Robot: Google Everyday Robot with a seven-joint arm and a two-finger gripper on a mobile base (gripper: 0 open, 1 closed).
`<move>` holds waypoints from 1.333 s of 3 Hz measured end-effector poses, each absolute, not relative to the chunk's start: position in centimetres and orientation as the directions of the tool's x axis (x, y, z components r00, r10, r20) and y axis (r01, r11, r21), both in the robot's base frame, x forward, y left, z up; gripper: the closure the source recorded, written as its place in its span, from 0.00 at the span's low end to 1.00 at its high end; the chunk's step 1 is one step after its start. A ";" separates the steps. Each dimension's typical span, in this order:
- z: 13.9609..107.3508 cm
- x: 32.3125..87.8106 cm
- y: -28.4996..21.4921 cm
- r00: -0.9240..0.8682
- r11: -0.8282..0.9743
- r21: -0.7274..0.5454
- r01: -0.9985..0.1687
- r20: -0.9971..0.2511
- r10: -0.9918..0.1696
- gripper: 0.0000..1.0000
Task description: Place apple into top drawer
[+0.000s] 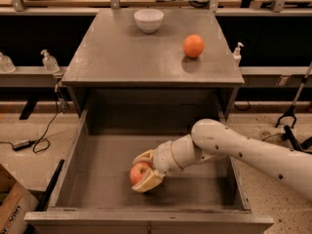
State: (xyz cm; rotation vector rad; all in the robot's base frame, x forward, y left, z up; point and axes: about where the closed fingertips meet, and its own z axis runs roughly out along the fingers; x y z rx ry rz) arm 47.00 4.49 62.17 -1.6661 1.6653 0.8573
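Observation:
The apple (139,172) is red-orange with a yellowish blush and sits between the fingers of my gripper (145,171), low inside the open top drawer (78,165), near the drawer floor at its front middle. The gripper is opening around the apple. My white arm (243,152) reaches in from the right over the drawer's right wall. The drawer is wide, grey and pulled fully out from under the cabinet top (126,52).
A smooth orange fruit (193,46) and a white bowl (148,20) rest on the cabinet top. Soap dispensers (49,61) stand on side shelves. A cardboard box (12,206) sits on the floor at the lower left, a cable (39,140) beside it.

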 end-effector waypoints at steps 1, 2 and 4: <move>60.9 46.4 4.0 -0.037 0.022 0.030 -0.999 -0.808 -0.587 0.27; 61.0 46.4 4.0 -0.037 0.022 0.030 -0.999 -0.808 -0.587 0.04; 60.9 46.4 4.1 -0.037 0.020 0.031 -0.999 -0.809 -0.587 0.00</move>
